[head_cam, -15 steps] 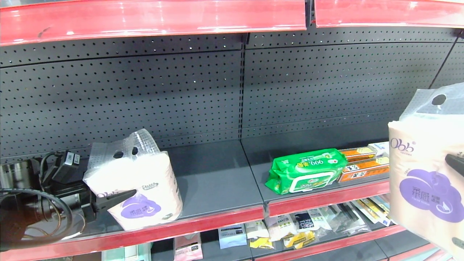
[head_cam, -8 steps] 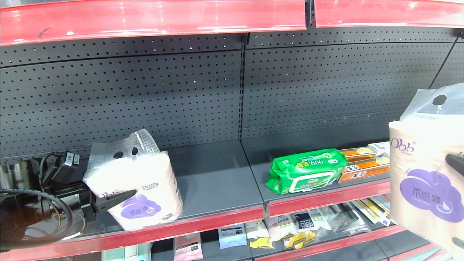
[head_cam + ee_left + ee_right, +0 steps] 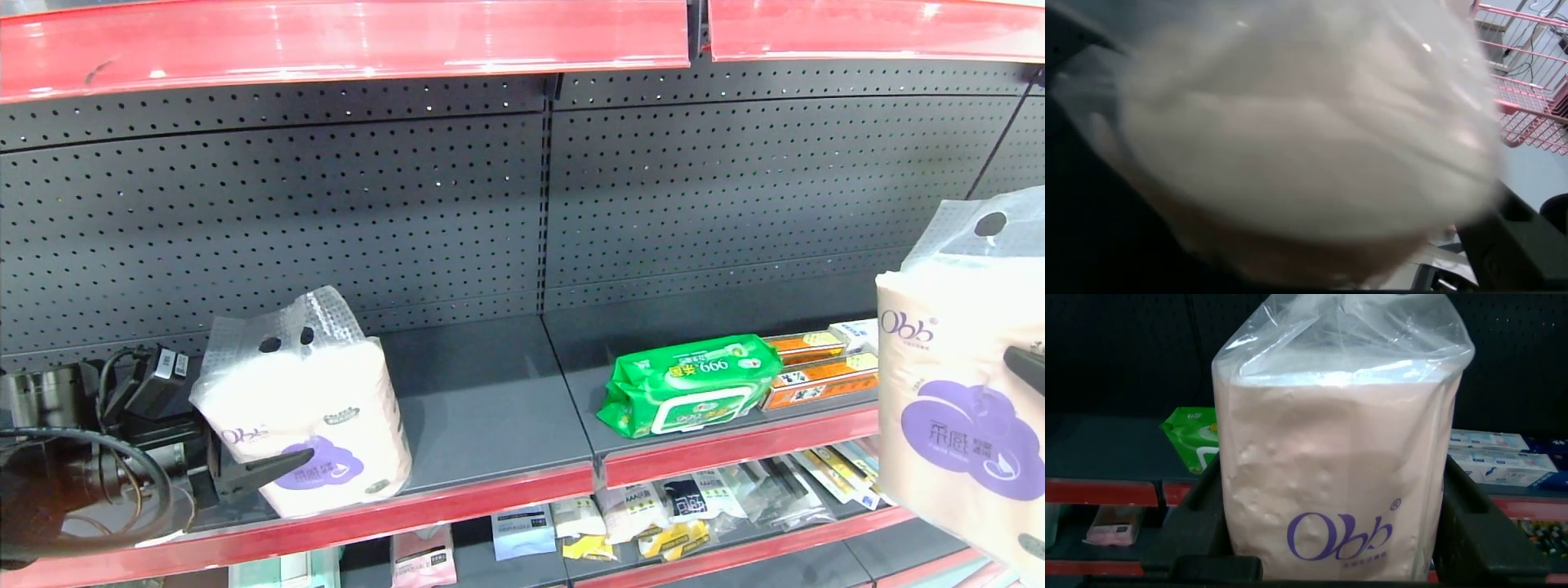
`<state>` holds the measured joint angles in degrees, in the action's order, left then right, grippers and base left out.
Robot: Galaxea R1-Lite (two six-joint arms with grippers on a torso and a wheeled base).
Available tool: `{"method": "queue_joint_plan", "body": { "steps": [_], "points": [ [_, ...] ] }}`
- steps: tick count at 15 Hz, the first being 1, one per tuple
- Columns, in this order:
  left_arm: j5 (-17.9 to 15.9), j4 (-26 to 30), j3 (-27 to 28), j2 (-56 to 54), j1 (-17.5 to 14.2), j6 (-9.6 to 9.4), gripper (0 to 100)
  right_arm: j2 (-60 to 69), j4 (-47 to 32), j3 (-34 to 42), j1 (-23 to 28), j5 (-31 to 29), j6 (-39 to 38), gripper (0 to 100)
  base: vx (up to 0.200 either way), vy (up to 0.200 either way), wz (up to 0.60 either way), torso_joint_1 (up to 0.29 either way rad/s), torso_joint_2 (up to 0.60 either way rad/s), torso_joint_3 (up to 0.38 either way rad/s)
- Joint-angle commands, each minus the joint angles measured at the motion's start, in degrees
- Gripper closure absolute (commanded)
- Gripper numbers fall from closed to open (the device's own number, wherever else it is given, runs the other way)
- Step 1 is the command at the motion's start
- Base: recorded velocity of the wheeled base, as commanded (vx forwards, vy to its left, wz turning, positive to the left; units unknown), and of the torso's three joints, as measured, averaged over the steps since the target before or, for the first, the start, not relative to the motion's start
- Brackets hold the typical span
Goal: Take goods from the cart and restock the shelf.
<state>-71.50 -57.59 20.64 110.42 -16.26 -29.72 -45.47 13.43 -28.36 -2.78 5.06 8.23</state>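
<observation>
— What do we have at the right gripper?

— Its black fingers press on both sides of a beige pack of tissue rolls in clear plastic. We see it held in the air at the right, in front of the shelf and away from the boards. Its face carries purple lettering, and the head view shows a purple cloud-shaped emblem lower down.

— And the left gripper?

— One black finger lies across the front of a white pack of tissue rolls in clear dotted plastic with a handle flap. The other is hidden behind it, and the gripper is opening to release that pack. The pack stands upright on the dark grey metal shelf with a red front strip, at its left end near the edge. It bears the same purple emblem and lettering.

— What else lies on that board?

— To the right, well apart, we see a green soft pack of wet wipes with a white lid label, touching flat orange-and-white boxes.

— And around it?

— A dark perforated back panel, small packets on the lower shelf, and in the left wrist view a pink wire cart.
</observation>
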Motion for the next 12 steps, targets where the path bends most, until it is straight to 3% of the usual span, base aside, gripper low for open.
{"method": "queue_joint_plan", "body": {
  "steps": [1, 4, 5, 9, 12],
  "points": [
    [-0.05, -0.33, 0.1, -0.12, -0.09, 0.01, 0, -0.06, 0.01, -0.03, -0.03, 0.04, 0.03, 100, 0.0, 0.0, 0.0, 0.0, 0.0, 0.0],
    [-0.05, -0.24, 0.02, -1.35, -0.17, 0.28, 0, -0.06, 0.01, 0.05, -0.03, 0.04, 0.03, 100, 0.0, 0.0, 0.0, 0.0, 0.0, 0.0],
    [-0.05, -0.24, -0.16, -2.32, -0.17, 1.24, 0, -0.06, 0.01, 0.05, -0.03, 0.04, 0.03, 100, 0.0, 0.0, 0.0, 0.0, 0.0, 0.0],
    [-0.05, -0.33, -0.69, -9.17, -1.4, 8.45, 0, -0.41, 0.1, 0.05, -0.03, 0.04, 0.03, 100, 0.0, 0.0, 0.0, 0.0, 0.0, 0.0],
    [-0.05, -0.33, -0.34, -12.86, -2.9, 10.91, 0, -0.58, 0.01, 0.05, -0.12, 0.04, 0.03, 100, 0.0, 0.0, 0.0, 0.0, 0.0, 0.0]
  ]
}}
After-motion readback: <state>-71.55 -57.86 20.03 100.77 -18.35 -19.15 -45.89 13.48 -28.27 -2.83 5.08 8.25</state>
